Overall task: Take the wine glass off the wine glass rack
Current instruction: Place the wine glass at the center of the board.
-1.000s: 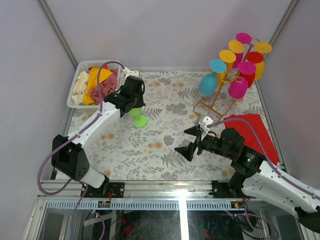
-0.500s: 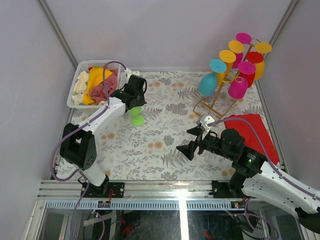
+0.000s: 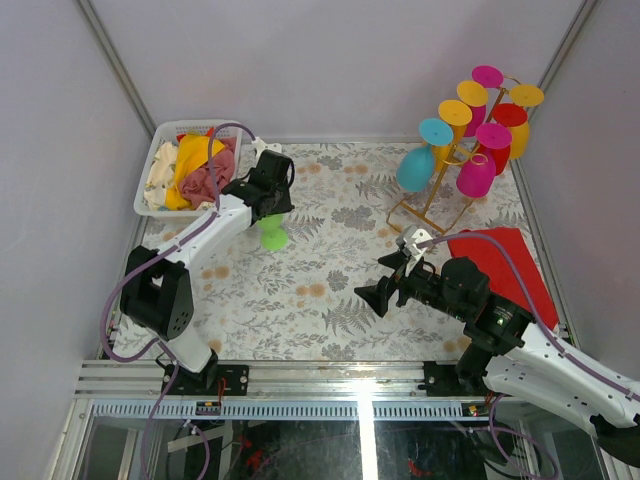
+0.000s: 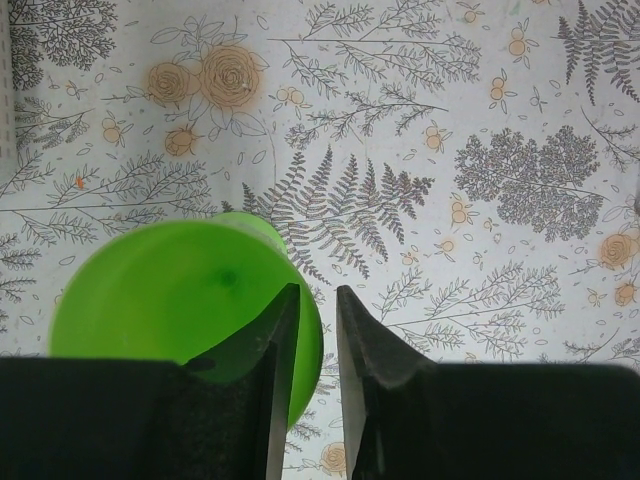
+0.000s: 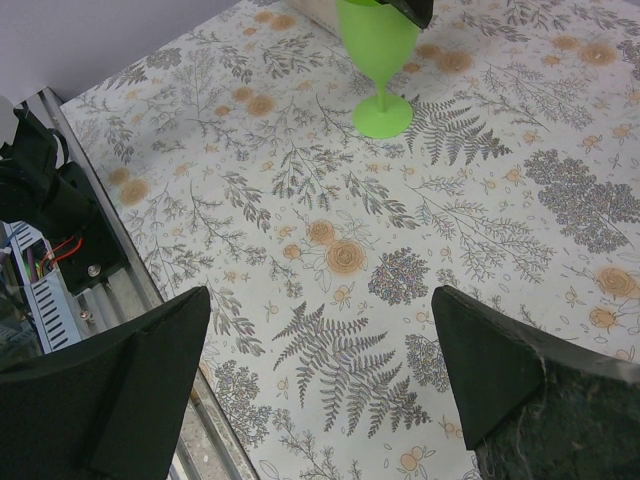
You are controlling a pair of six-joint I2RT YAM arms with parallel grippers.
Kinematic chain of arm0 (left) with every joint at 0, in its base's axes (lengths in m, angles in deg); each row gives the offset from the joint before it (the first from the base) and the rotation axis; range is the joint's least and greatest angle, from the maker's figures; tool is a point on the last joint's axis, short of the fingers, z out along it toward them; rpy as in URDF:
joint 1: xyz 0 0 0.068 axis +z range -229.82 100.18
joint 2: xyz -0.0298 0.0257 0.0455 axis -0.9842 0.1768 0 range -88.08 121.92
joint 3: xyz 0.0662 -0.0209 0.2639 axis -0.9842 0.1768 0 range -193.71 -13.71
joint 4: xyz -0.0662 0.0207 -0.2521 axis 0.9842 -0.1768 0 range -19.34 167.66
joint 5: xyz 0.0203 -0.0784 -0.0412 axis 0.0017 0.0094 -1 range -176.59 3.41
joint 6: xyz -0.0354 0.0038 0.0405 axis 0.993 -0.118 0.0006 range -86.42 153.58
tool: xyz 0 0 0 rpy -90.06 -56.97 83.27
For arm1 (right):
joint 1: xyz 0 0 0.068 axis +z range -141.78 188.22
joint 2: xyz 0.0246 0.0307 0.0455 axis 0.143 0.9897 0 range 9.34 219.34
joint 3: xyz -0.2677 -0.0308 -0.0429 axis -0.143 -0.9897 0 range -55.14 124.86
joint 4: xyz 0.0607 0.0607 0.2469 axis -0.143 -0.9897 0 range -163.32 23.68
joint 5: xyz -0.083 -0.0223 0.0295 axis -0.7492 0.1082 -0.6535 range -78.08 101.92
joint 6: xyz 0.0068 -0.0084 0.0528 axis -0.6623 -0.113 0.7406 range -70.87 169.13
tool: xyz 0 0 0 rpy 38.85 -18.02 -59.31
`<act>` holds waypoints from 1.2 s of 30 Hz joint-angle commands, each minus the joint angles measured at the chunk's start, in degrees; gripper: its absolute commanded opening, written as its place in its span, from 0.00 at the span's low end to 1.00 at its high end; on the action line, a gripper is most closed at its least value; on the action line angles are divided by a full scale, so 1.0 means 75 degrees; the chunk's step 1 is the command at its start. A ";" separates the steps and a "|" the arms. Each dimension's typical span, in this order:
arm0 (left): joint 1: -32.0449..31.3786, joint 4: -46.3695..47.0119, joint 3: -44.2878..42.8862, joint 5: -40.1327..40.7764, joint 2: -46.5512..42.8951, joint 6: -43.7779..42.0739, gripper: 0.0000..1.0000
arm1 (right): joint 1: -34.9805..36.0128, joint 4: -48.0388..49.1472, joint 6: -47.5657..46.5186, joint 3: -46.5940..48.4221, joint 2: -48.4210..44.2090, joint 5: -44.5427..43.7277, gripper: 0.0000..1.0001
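While left end effector (image 4: 317, 292), barely parted, straddles the green wine glass (image 4: 160, 290), right end effector (image 5: 320, 295) gapes wide.

One green glass (image 3: 272, 232), one rack (image 3: 436, 207), one basket (image 3: 143, 195).

White slatted basket (image 3: 172, 125) up and left of the left gripper (image 3: 268, 210), stuffed with yellow, pink and cream cloths (image 3: 195, 165). Red cloth (image 3: 505, 255) right of the right gripper (image 3: 386, 276). Floral tablecloth (image 3: 320, 270) beneath both.

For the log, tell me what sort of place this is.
Likely a robot test cell: bare walls on a metal frame, two arms bolted to the table, a rack of bright glasses.
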 commanded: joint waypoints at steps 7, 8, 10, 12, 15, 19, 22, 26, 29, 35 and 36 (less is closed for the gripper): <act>0.0081 0.0283 -0.0186 -0.0124 -0.0279 -0.0125 0.23 | -0.0018 0.0024 0.0125 0.0358 -0.0069 -0.0314 0.99; 0.0081 0.0283 -0.0201 -0.0124 -0.0294 -0.0119 0.23 | -0.0021 0.0027 0.0126 0.0363 -0.0067 -0.0317 0.99; 0.0080 0.0283 -0.0225 -0.0135 -0.0317 -0.0123 0.23 | -0.0018 0.0025 0.0137 0.0350 -0.0084 -0.0329 0.99; 0.0081 0.0283 -0.0234 -0.0133 -0.0342 -0.0126 0.23 | -0.0026 0.0007 0.0135 0.0352 -0.0098 -0.0347 0.99; 0.0082 0.0254 -0.0259 -0.0145 -0.0344 -0.0127 0.23 | -0.0022 -0.0011 0.0136 0.0362 -0.0110 -0.0383 0.99; 0.0092 0.0236 -0.0274 -0.0182 -0.0341 -0.0135 0.23 | -0.0016 -0.0022 0.0137 0.0364 -0.0126 -0.0420 0.99; 0.0092 0.0223 -0.0287 -0.0197 -0.0336 -0.0107 0.22 | -0.0018 -0.0023 0.0143 0.0361 -0.0132 -0.0433 0.99; 0.0092 0.0250 -0.0332 -0.0305 -0.0346 -0.0085 0.21 | -0.0016 -0.0033 0.0160 0.0358 -0.0140 -0.0459 0.99; 0.0092 0.0239 -0.0366 -0.0327 -0.0345 -0.0074 0.20 | -0.0016 -0.0061 0.0156 0.0363 -0.0145 -0.0480 0.99; 0.0095 0.0170 -0.0443 -0.0363 -0.0485 -0.0001 0.20 | -0.0018 -0.0065 0.0160 0.0403 -0.0140 -0.0539 0.99; 0.0098 0.0157 -0.0467 -0.0378 -0.0521 0.0019 0.21 | -0.0021 -0.0077 0.0158 0.0417 -0.0127 -0.0540 0.99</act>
